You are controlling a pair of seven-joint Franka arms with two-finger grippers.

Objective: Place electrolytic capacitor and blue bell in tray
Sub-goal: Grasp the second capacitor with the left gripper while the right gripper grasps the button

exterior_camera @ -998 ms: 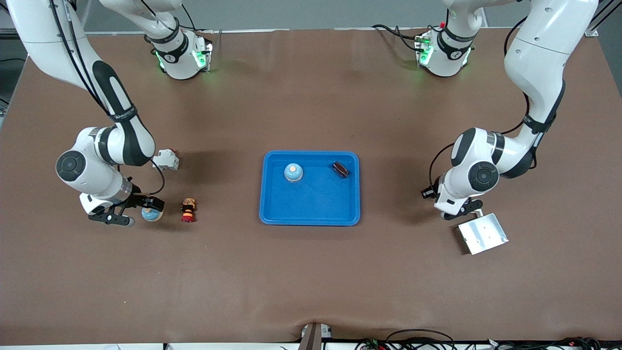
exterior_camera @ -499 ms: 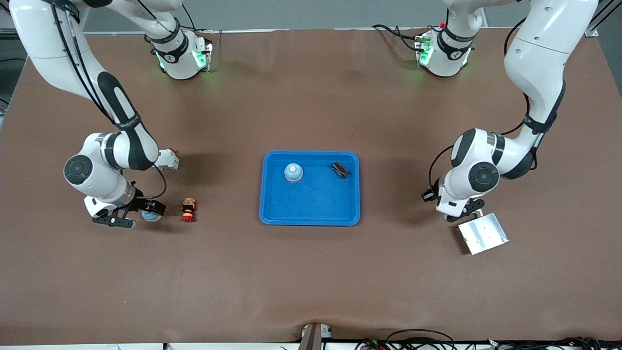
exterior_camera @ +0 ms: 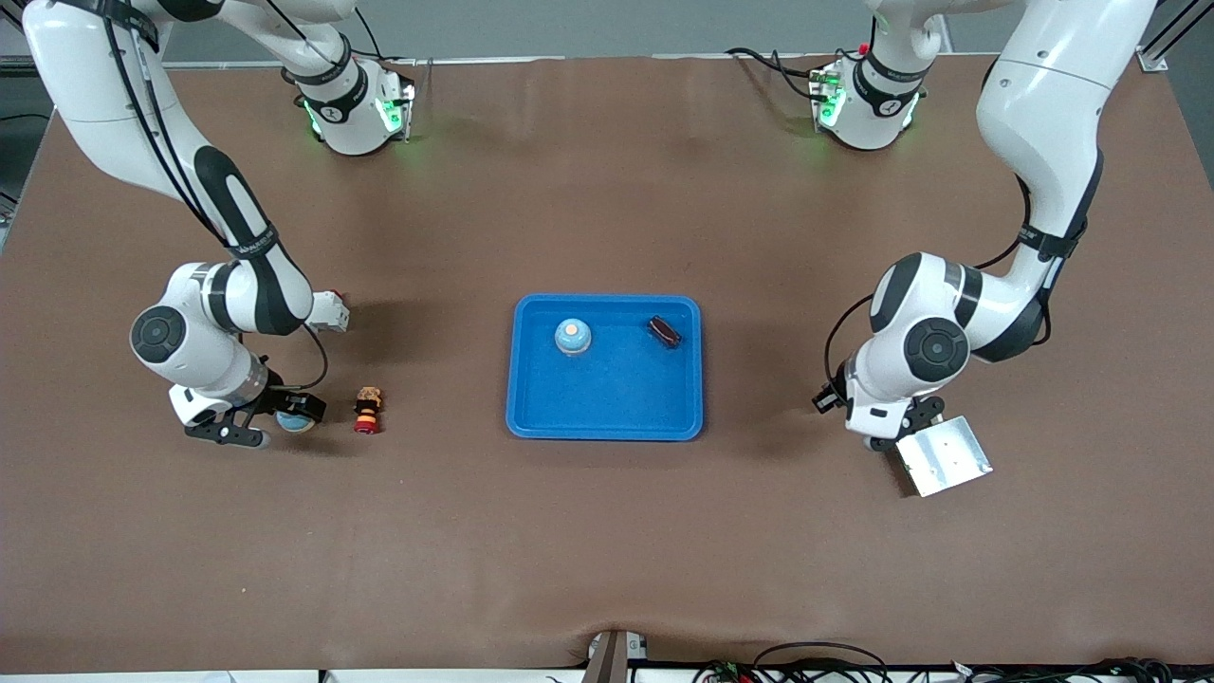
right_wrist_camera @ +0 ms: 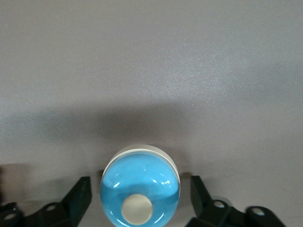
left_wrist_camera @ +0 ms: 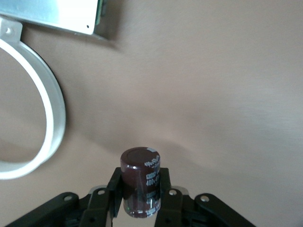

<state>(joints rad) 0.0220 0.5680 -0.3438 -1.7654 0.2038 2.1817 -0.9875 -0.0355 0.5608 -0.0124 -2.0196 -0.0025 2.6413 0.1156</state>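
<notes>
A dark brown electrolytic capacitor [left_wrist_camera: 140,182] stands upright between the fingers of my left gripper [left_wrist_camera: 140,189], which is shut on it. In the front view that gripper [exterior_camera: 896,438] is low beside the silver plate, and the arm hides the capacitor. A blue bell [right_wrist_camera: 140,189] with a white button sits on the table between the fingers of my right gripper [right_wrist_camera: 139,189], which is open with a gap on each side. The front view shows this bell [exterior_camera: 296,420] at the right arm's end of the table. The blue tray [exterior_camera: 531,417] lies mid-table.
In the tray lie another blue bell [exterior_camera: 573,336] and a dark capacitor [exterior_camera: 665,331]. A silver plate [exterior_camera: 944,455] lies by the left gripper. A white block [exterior_camera: 327,311] and a small stacked figure [exterior_camera: 367,410] are near the right gripper.
My right gripper has settled lower around the bell and its fingers have drawn inward. My left gripper has tightened on the capacitor and lifted it off the table.
</notes>
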